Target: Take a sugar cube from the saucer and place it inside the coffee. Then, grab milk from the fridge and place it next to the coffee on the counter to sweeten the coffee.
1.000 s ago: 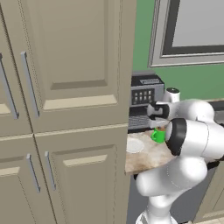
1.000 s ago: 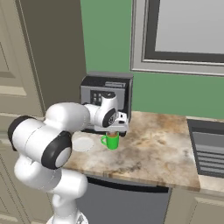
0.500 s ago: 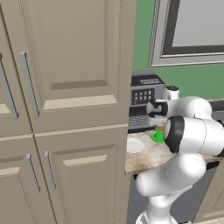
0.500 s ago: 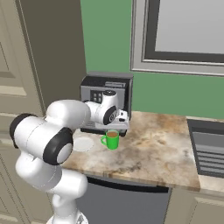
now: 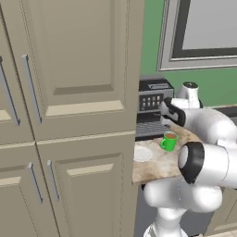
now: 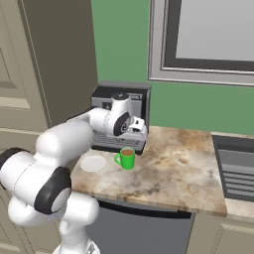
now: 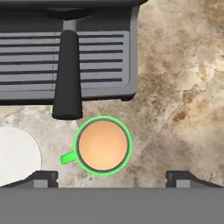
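Gripper [image 7: 111, 177] hangs wide open right over the coffee [image 7: 103, 145]; saucer [image 7: 17, 155] looks bare; next up, the milk probably handles light, kinda squishy, so best pinched mid-body.

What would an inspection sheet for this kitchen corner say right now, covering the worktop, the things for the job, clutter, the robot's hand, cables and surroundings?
Surface: marbled counter, dry and tidy.
Job's things: green mug of coffee stands upright beside the white saucer; the saucer looks bare; sugar cube not seen on it.
Clutter: grey coffee machine behind the mug, its dark handle pointing toward the mug.
Grippers: gripper open, above the mug, holding nothing.
Cables: nothing seen.
Surroundings: beige cabinets to the left, green wall with a framed window, sink at the right.
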